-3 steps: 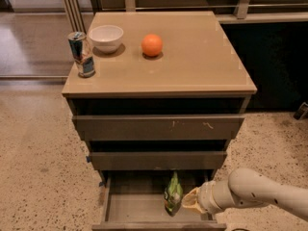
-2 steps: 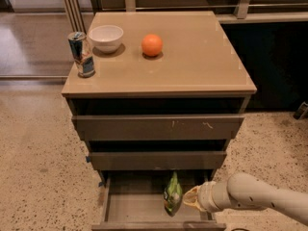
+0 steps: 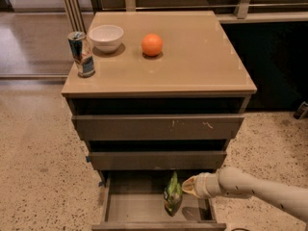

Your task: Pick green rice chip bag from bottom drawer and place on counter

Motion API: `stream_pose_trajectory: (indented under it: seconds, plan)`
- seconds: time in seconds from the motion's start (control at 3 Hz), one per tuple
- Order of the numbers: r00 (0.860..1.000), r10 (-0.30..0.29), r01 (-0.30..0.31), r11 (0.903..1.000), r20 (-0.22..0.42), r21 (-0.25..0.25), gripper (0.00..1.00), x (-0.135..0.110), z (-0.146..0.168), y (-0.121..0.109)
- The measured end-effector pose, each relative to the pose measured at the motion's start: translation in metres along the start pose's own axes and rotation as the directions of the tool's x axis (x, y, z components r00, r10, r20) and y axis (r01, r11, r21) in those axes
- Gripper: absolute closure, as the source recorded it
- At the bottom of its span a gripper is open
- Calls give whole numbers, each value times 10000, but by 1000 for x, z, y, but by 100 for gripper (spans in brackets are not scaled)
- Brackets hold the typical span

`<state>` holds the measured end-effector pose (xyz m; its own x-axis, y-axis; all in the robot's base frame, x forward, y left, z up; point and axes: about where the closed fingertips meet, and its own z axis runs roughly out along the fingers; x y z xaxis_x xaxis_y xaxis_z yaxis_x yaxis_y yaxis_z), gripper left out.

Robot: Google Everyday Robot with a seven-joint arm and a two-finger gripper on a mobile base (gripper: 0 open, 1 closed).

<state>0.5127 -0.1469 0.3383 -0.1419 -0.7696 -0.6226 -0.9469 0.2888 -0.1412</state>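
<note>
The green rice chip bag stands upright in the open bottom drawer, near its right side. My gripper reaches in from the right at the end of the cream arm and sits right beside the bag's upper right edge. The beige counter tops the cabinet above.
On the counter stand a silver-blue drink can at the left edge, a white bowl and an orange. The two upper drawers are shut above the open one. Speckled floor surrounds the cabinet; a dark cabinet stands to the right.
The gripper has shifted slightly left, closer to the green bag. The bag has stayed in place in the drawer.
</note>
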Motion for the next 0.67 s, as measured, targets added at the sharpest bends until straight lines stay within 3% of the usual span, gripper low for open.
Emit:
stream_pose_trajectory:
  seconds: [0.33, 0.67]
  plan:
    - [10000, 58, -59, 9997, 57, 218, 87, 5, 8, -17]
    - [10000, 30, -29, 9998, -29, 202, 63, 6, 5, -13]
